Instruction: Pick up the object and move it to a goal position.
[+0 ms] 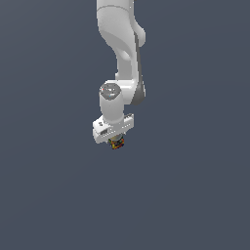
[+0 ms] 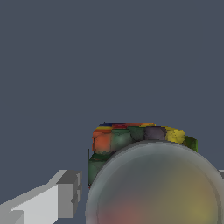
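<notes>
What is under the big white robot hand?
The small colourful jar sits right under the gripper. Only its lower part peeks out; the gripper covers its top, and whether the fingers pinch it cannot be seen.

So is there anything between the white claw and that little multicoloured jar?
Nothing shows between them. In the exterior view the multicoloured jar sits directly under the white gripper; whether the fingers touch it cannot be told.

open room all around gripper point(image 1: 115, 141)

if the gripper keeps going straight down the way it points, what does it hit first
The small multicoloured jar, which sits right under the gripper, seemingly already between its fingers; whether they touch it is unclear.
</notes>
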You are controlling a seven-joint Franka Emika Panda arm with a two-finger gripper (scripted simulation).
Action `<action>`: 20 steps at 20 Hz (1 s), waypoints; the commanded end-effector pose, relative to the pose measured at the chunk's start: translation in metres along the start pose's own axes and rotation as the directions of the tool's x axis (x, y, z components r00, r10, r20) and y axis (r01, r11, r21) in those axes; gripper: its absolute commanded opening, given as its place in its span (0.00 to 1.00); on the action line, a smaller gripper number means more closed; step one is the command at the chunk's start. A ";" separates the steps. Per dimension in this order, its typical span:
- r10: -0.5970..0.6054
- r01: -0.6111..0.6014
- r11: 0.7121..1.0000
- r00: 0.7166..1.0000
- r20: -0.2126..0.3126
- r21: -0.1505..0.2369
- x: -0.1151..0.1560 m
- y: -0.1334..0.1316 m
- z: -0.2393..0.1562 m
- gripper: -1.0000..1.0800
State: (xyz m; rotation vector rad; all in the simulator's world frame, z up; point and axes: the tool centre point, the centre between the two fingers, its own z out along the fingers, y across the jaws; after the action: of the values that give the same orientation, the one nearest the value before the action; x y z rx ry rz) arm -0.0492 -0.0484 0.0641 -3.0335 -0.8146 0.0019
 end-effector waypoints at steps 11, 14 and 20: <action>0.000 0.000 1.000 1.000 -0.001 -0.001 0.001 0.001 0.006 0.00; 0.000 0.000 1.000 1.000 -0.001 -0.002 0.000 0.001 0.005 0.00; 0.000 0.000 1.000 1.000 -0.001 -0.002 0.002 -0.002 -0.005 0.00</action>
State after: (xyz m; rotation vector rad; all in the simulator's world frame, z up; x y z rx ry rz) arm -0.0497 -0.0471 0.0634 -3.0338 -0.8134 0.0057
